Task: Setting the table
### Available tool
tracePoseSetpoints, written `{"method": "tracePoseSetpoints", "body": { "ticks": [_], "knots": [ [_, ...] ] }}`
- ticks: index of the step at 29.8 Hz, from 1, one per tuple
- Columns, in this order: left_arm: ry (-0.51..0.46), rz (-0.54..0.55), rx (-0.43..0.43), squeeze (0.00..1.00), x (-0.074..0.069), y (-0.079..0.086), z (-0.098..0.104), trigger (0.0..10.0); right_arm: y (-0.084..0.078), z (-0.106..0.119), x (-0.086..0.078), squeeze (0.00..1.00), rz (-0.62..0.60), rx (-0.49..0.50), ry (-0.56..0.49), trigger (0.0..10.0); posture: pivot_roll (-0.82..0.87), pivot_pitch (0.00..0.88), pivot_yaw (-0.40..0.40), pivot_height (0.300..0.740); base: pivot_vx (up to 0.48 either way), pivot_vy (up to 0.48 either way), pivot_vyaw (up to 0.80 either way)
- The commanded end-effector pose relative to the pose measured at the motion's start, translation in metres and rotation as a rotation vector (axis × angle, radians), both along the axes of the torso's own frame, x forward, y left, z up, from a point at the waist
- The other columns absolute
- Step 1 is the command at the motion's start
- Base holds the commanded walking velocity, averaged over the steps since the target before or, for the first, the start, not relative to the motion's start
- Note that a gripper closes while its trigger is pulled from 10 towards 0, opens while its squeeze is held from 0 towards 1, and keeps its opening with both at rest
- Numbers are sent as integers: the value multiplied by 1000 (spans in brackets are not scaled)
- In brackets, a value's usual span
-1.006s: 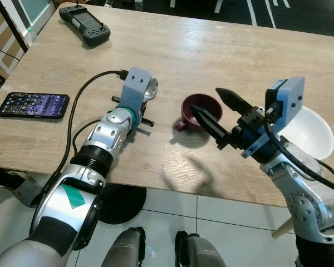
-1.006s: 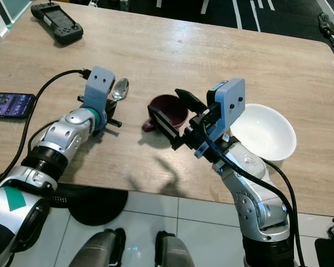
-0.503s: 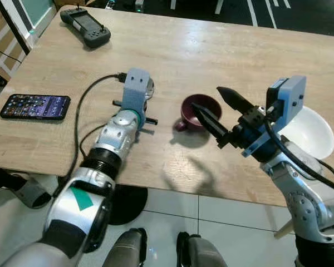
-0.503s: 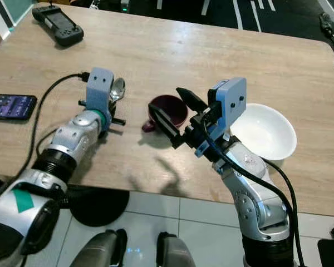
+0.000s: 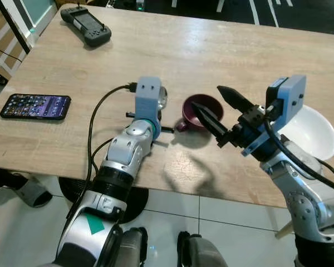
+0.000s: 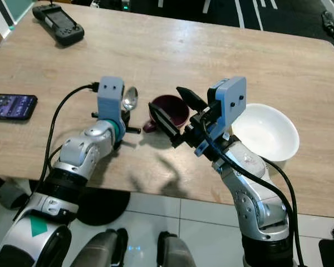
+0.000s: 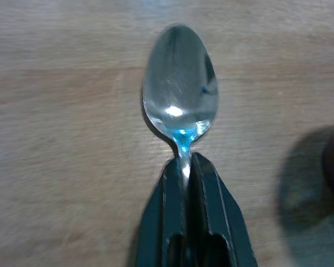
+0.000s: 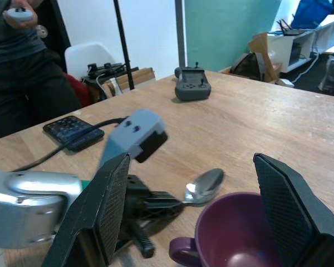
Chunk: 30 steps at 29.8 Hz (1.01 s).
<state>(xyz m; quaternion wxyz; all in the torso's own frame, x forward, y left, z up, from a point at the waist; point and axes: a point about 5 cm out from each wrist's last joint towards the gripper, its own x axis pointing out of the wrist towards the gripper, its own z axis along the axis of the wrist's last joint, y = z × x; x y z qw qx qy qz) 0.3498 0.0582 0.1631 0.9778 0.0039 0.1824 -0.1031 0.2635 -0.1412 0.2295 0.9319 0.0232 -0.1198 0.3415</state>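
- Spoon (image 7: 181, 94) lies low over the wooden table (image 5: 222, 50), its bowl pointing away from the robot; its neck is pinched between the two black fingers (image 7: 209, 222) of the left gripper (image 7: 183, 167), which are pressed together on it
- Seen from the head, the spoon's bowl shows just beyond the left wrist's blue camera housing (image 6: 111, 94), close beside the purple mug (image 6: 170, 109) on the mug's left; whether the bowl touches the tabletop cannot be told
- Right gripper (image 5: 218, 110) hovers above the table over the near rim of the mug; its fingers are spread wide apart and grip nothing; from its wrist camera the mug's opening sits between the two fingers (image 8: 108, 206)
- White bowl (image 6: 265, 133) rests on the table at the robot's right, behind the right forearm, near the table's front edge
- Smartphone (image 5: 35, 105) lies flat with its screen lit, well to the left; a black handheld controller (image 5: 85, 24) lies at the far left corner
- Person in dark clothing (image 8: 28, 72) stands at the table's near left corner, one hand (image 8: 19, 12) holding a small pale object
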Motion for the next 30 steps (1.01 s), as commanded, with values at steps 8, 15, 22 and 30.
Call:
{"method": "tracePoseSetpoints", "body": {
  "ticks": [8, 15, 22, 30],
  "knots": [
    [9, 135, 64, 0, -7, 27, 2, 10000, -1, -1, -2, 0, -5, -6, -5, 10000, 62, 105, 67, 740, 0, 0, 0],
    [44, 122, 48, 0, -9, 30, 0, 10000, -1, -1, -1, 0, -3, -8, -6, 10000, 63, 104, 62, 740, 0, 0, 0],
    [22, 39, 50, 0, -3, 23, 3, 10000, -2, 0, 0, 0, -8, -7, -10, 10000, 58, 104, 62, 740, 0, 0, 0],
    [22, 23, 57, 259, -7, 21, 2, 10000, -2, 0, 0, 0, -11, -5, -10, 10000, 58, 109, 60, 740, 0, 0, 0]
  ]
}}
